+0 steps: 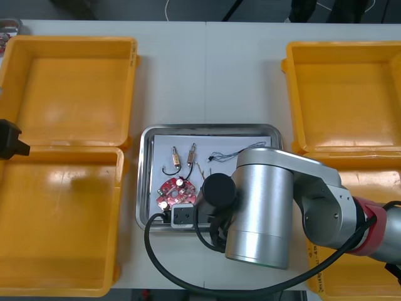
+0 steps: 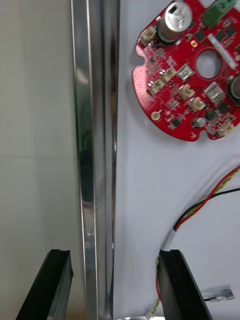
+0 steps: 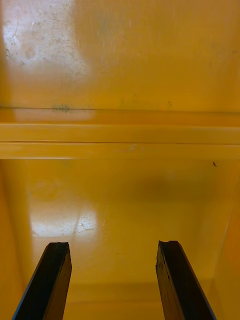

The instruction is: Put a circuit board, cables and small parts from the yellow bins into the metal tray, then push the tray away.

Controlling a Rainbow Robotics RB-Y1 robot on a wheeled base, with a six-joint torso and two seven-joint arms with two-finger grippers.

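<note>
Right now my right gripper (image 2: 114,255) sits at the near rim of the shiny metal tray with a white lining (image 2: 95,150). Its wrist camera gives me what the overhead cannot: the two black fingers stand apart, gripping nothing, and straddle that rim. One finger (image 2: 52,285) hangs outside over the light table (image 2: 35,125); the other is inside, above the lining. Just ahead of the inner finger a red and yellow cable (image 2: 205,202) curls past with a thin black cable (image 2: 231,190) beside it. Farther ahead lies the round red circuit board (image 2: 190,75), flat on the lining and apart from both fingers. From the front camera, the right arm's bulky silver housing (image 1: 260,213) covers the fingers, so there I get the wider layout instead. The board lies near the tray's front left corner. Beyond it lie two small metal parts (image 1: 176,155) side by side, and a thin dark cable (image 1: 227,153) trails off to their right; I cannot tell its colours. All of them are inside the tray. My left gripper (image 1: 9,138) is parked well away at the table's left edge, over the seam between the two left-hand yellow plastic bins (image 1: 62,152). Its own camera shows what the overhead leaves unclear: fingers (image 3: 50,280) spread wide and holding nothing, above a bare bin floor, with the doubled bin rims (image 3: 120,135) crossing ahead of them.
</note>
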